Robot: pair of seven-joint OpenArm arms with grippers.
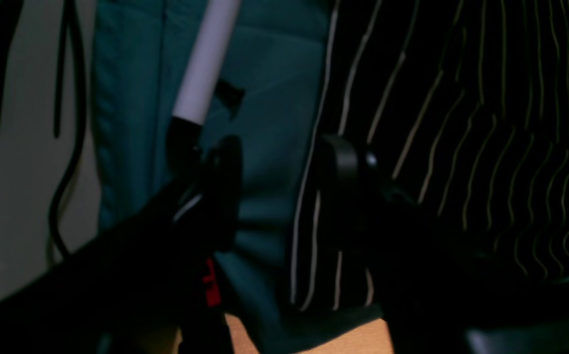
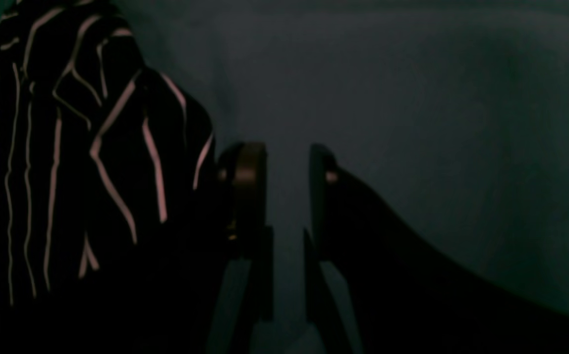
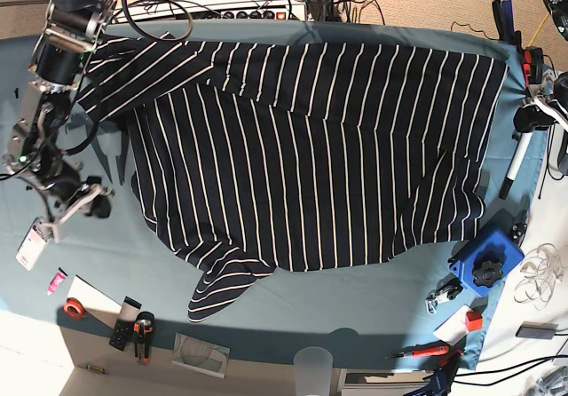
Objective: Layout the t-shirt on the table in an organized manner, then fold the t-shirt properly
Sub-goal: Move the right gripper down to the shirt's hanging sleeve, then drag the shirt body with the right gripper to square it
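The dark t-shirt [image 3: 311, 147] with thin white stripes lies spread over the teal table [image 3: 355, 316], one sleeve at the far left and another pointing to the front edge. My right gripper [image 3: 78, 202] stands open left of the shirt. In the right wrist view the right gripper [image 2: 284, 157] has only bare table [image 2: 412, 98] between its fingers, with the t-shirt [image 2: 68, 172] bunched just to the left. My left gripper [image 3: 530, 114] is at the shirt's right edge. In the left wrist view the left gripper [image 1: 282, 152] is open over the table [image 1: 274, 73], one finger above the t-shirt's [image 1: 461, 123] hem.
A white marker [image 3: 513, 161] lies by the left gripper. A blue block [image 3: 486, 258] with a black knob, small tools and cables sit at the right. A clear cup [image 3: 311, 360], cutters [image 3: 142, 329] and a red tape roll [image 3: 74, 308] line the front. A power strip [image 3: 222, 5] runs along the back.
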